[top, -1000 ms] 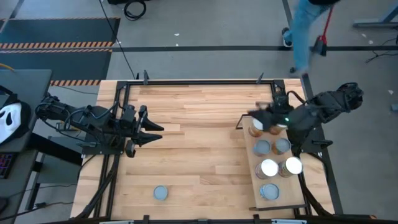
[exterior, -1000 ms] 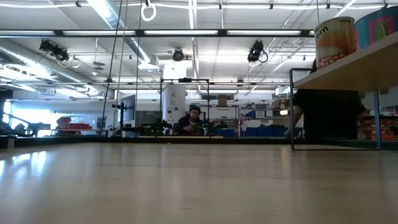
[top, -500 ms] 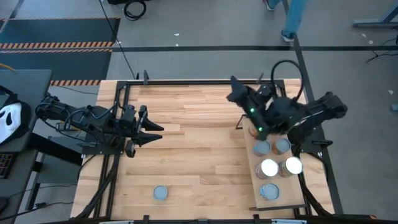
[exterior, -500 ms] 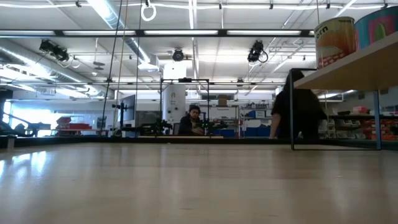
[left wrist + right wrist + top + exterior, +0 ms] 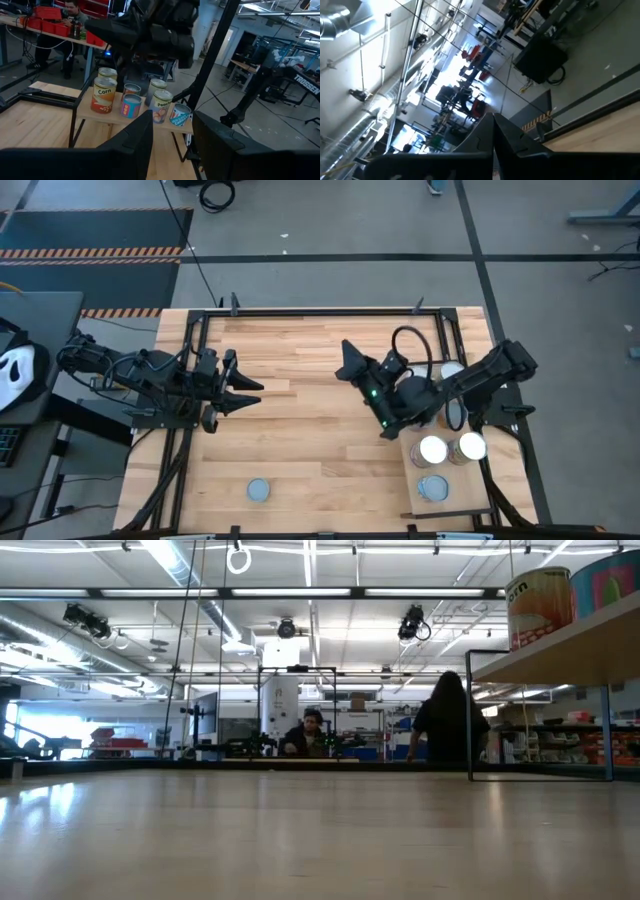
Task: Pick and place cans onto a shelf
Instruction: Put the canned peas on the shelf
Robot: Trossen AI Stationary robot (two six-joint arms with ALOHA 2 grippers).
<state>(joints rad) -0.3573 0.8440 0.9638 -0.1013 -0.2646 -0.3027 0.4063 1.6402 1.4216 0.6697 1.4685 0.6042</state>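
Several cans stand upright on the shelf [image 5: 466,492] at the table's right; two shiny tops [image 5: 432,450] and a grey one [image 5: 432,487] show, and my right arm covers the shelf's far part. The left wrist view shows their labelled sides [image 5: 103,95] on the shelf [image 5: 125,119]. One grey can [image 5: 258,491] stands alone on the tabletop near the front left. My right gripper [image 5: 347,356] hangs shut and empty over the table's middle, pointing far-left. My left gripper [image 5: 248,388] waits open at the left with nothing between its fingers [image 5: 172,145].
A black metal frame [image 5: 320,311] runs along the table's far edge and sides. The shelf stands raised on thin black legs [image 5: 75,127]. Bare slatted tabletop [image 5: 320,450] lies between the two arms. A person [image 5: 448,730] walks in the room beyond the table.
My right gripper has swung away from the shelf's far end toward the table's left, out over the middle, rolling and turning as it went. The cans on the shelf stand as before. A person has walked across the room behind.
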